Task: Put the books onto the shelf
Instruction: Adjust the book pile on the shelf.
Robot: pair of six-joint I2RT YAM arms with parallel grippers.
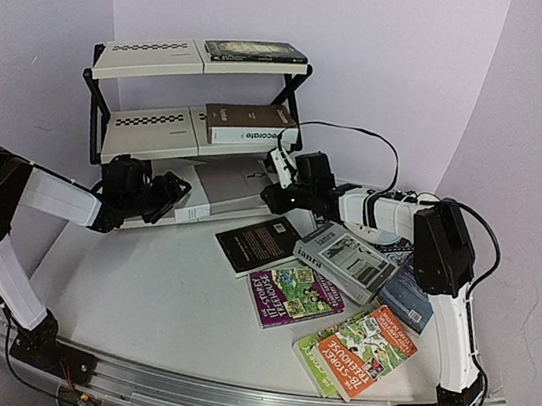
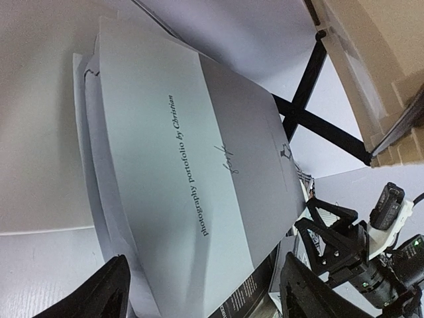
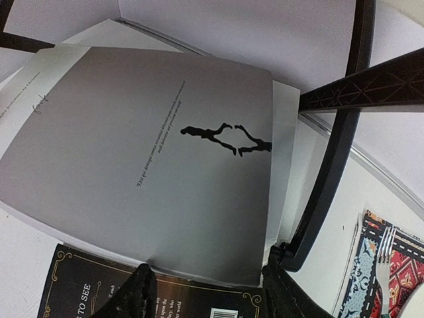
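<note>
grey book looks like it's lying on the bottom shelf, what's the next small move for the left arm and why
Probably draw the left hand straight back from the grey book. Its fingers stand apart and grip nothing, and the book lies flat on the bottom board of the shelf, so it seems placed. Backing off would free the arm for the black book on the table.
</note>
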